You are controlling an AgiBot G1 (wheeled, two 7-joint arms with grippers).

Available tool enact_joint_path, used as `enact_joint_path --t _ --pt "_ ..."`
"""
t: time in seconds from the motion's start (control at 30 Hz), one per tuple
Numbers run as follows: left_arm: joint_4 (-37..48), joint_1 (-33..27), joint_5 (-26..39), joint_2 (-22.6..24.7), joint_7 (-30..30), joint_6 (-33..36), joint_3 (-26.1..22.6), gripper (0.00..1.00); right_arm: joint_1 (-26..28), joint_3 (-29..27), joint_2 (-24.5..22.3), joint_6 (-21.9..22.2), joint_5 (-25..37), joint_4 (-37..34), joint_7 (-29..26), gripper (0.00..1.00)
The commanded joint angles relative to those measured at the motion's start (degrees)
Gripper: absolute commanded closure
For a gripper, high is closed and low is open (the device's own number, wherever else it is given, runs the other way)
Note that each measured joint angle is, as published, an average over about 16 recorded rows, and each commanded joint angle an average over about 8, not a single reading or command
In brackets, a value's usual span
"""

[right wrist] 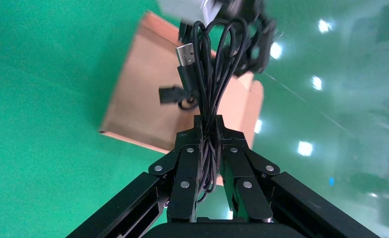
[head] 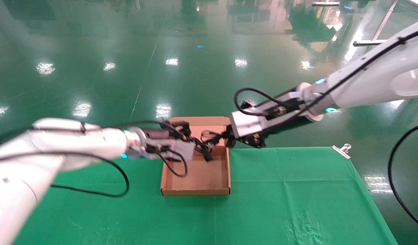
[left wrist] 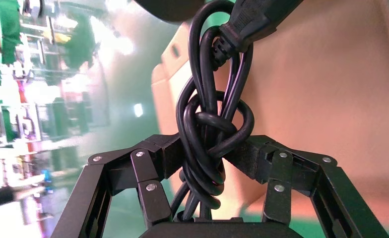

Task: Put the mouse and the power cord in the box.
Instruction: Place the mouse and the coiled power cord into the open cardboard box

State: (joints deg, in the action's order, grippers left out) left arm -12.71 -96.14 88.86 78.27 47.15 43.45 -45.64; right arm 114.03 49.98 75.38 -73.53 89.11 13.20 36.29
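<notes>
The brown cardboard box (head: 195, 192) lies open on the green cloth, its lid flap tilted back at the far side. Over its far half, my left gripper (head: 199, 147) is shut on the power cord (left wrist: 210, 124), a knotted bundle of thick black cable with its plug (left wrist: 254, 20) hanging past the fingertips. My right gripper (head: 229, 133) is at the box's far right corner, shut on a bundle of thin black wire (right wrist: 210, 74) ending in a USB plug (right wrist: 185, 54). That wire is the mouse's cable; the mouse body is hidden. The box (right wrist: 138, 99) lies below both bundles.
The green cloth (head: 297, 190) covers the table to the right of the box and in front of it. A silver binder clip (head: 343, 149) grips the cloth at the far right corner. Beyond the far edge is shiny green floor.
</notes>
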Motion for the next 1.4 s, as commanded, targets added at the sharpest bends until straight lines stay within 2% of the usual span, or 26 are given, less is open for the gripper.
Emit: enact_joint_path --t 0.03,0.2,0.23,0.63,1.1,1.4 --pt "-2.0 2.6 -1.1 0.1 0.3 -2.0 -0.2 0.69 0.6 -0.1 -0.5 -3.2 -0.6 -1.4 1.2 1.0" --pt "-3.0 4.4 -3.6 0.1 -2.7 -5.5 -1.4 0.07 1.1 -0.1 -0.6 -4.2 -0.8 -4.4 3.7 1.0" --pt "-3.2 4.5 -3.9 0.1 -3.2 -6.1 -1.8 0.0 1.2 -0.2 -0.6 -4.3 -0.8 -4.9 4.1 1.0" --pt "-4.9 4.8 -6.3 0.0 -6.1 -10.2 -7.0 0.0 0.9 -0.5 0.8 -4.5 -1.5 -8.5 6.4 1.0" --pt "-5.4 4.4 -9.3 0.0 -8.0 -12.0 -12.0 0.0 0.4 -0.1 1.5 -5.2 -1.5 -7.9 5.8 1.0" --pt "-4.8 1.8 -13.5 -0.8 -8.2 -8.7 -12.5 0.0 -0.1 0.3 2.1 -3.9 -1.6 -5.6 4.0 1.0"
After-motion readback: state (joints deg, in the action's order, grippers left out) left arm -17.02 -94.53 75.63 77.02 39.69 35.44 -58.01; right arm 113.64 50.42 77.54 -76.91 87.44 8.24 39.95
